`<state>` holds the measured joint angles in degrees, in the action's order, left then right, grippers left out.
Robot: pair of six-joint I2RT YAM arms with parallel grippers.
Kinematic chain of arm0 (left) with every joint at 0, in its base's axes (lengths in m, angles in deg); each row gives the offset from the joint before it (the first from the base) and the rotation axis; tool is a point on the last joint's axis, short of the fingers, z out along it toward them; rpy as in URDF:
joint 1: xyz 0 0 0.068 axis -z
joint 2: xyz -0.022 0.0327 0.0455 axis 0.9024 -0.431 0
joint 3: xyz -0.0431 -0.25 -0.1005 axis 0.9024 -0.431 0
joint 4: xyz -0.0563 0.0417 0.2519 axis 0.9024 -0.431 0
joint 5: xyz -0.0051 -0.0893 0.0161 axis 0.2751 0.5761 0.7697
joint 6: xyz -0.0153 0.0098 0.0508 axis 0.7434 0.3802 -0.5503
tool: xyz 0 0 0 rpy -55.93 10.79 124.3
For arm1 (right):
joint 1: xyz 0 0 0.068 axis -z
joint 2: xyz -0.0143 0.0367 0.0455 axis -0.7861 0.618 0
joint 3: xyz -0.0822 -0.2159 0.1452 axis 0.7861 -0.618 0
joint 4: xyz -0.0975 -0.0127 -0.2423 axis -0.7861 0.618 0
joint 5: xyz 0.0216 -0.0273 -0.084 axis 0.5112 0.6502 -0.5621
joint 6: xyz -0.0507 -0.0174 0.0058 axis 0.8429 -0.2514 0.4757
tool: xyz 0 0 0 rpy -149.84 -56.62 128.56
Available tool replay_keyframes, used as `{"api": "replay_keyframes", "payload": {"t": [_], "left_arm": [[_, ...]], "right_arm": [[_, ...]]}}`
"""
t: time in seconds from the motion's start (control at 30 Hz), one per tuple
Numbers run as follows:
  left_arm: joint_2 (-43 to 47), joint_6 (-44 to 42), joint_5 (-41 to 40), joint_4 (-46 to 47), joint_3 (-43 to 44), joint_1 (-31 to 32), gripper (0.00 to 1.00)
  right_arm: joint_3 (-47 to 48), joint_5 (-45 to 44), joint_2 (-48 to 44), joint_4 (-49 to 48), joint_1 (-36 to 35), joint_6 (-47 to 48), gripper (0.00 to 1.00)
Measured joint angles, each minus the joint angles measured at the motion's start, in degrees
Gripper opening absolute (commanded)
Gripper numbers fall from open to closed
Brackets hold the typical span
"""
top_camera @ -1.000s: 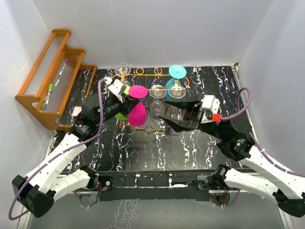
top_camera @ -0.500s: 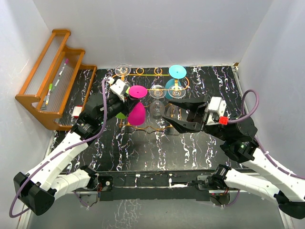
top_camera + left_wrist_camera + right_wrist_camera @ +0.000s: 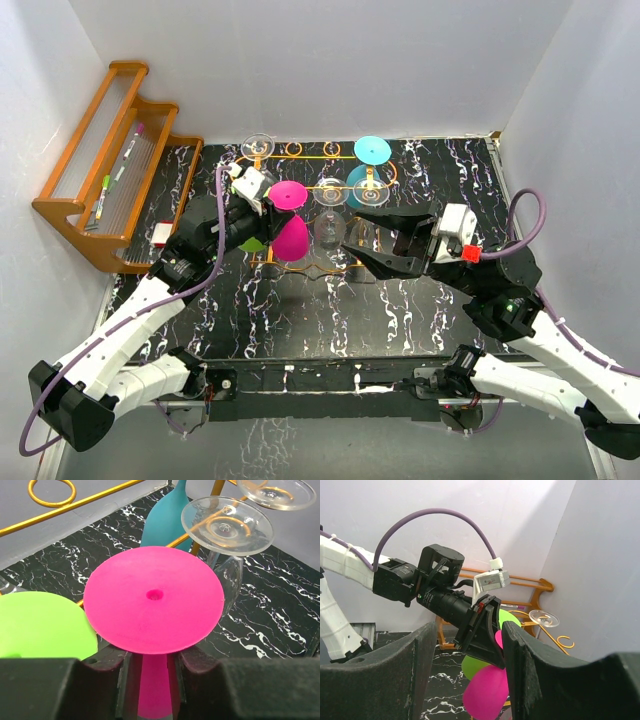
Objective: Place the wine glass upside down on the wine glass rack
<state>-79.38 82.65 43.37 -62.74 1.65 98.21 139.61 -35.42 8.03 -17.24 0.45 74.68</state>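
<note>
- Overhead, the pink glass (image 3: 289, 222) is hanging upside down at the left of the rack (image 3: 320, 157). Its foot is uppermost and its bowl is pointing at the tabletop (image 3: 330, 310).
- The left end effector (image 3: 266, 207) is reaching in at the stem from the left. The right end effector (image 3: 352, 232) is hovering wide and empty just right of the clear glass (image 3: 329, 212), and the teal glass (image 3: 366, 170) is behind it.
- From the left wrist, the end effector (image 3: 152, 660) is sitting narrow around the pink stem, just under the foot (image 3: 153, 597).
  - I cannot tell whether the fingers (image 3: 102, 680) are pressing on the stem or only flanking it.
  - The green foot (image 3: 42, 625) is lying just beside the pink one, and a rail (image 3: 75, 505) is running behind.
  - Whether the pink foot is bearing on both rails is hidden under the disc.
- From the right wrist, its own end effector (image 3: 467, 630) is framing the left one between spread fingers (image 3: 520, 680). The pink bowl (image 3: 487, 692) and a green one (image 3: 509, 620) are hanging below.
- Judging the risks:
  - If the foot is sitting on one rail only, letting go could tip the glass out and drop it.
  - Pulling back with the fingers this close could catch the stem and drag it along the slot.
  - A sideways drift could knock the green or clear neighbour.
</note>
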Motion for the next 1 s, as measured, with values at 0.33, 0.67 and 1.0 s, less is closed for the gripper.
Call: {"api": "replay_keyframes", "payload": {"t": [0.33, 0.67, 1.0], "left_arm": [[0.0, 0.0, 1.3, -0.4, 0.0, 0.0, 0.29], [0.5, -0.8, 1.5, -3.2, 1.3, 0.0, 0.24], [1.6, -2.1, 1.5, -6.1, 2.8, 0.0, 0.27]], "right_arm": [[-0.4, -1.5, -0.8, 0.0, 0.0, 0.0, 0.57], [-0.4, -1.5, -0.7, 0.0, 0.0, 0.0, 0.57], [-0.4, -1.5, -0.3, 0.0, 0.0, 0.0, 0.57]]}}
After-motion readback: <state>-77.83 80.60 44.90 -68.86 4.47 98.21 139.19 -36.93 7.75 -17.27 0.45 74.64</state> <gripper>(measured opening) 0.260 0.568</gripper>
